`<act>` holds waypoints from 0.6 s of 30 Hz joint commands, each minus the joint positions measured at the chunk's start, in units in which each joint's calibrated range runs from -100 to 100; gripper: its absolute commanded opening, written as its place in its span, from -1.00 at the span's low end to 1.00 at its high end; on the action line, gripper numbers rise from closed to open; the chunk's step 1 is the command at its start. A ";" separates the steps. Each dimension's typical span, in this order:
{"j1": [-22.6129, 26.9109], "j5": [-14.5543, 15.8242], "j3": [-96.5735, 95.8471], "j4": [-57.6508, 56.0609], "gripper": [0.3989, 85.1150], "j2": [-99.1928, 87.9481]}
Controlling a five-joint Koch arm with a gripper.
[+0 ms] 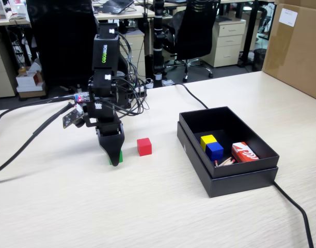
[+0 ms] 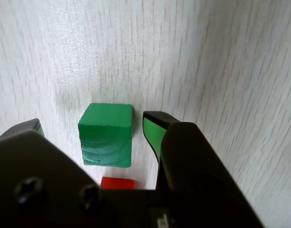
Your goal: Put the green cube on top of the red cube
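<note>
The green cube [image 2: 107,133] sits on the pale wooden table between my gripper's [image 2: 94,124] two jaws, with a gap on each side, the narrower one toward the right green-padded finger [image 2: 152,133]. The gripper is open and lowered to the table. In the fixed view the gripper [image 1: 114,158] hides most of the green cube; only a sliver of the green cube [image 1: 120,156] shows. The red cube [image 1: 144,146] stands on the table a little right of the gripper, apart from it. It also shows in the wrist view [image 2: 118,183], just below the green cube.
A black open box [image 1: 240,178] stands to the right and holds a yellow cube [image 1: 208,139], a blue cube [image 1: 214,150] and a red-and-white carton [image 1: 244,152]. A cardboard box [image 1: 297,49] is at the far right. Cables [image 1: 24,144] run across the table on the left.
</note>
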 commanded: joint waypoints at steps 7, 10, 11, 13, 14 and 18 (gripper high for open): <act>-0.05 0.63 4.51 0.28 -0.28 0.88; -0.05 0.78 4.24 0.28 -0.34 0.88; -0.15 1.03 4.87 0.45 -0.66 0.88; -0.20 1.32 5.23 0.63 -0.88 0.65; -0.20 1.37 5.32 0.63 -0.92 0.54; -0.24 1.71 4.15 0.54 -0.99 -2.10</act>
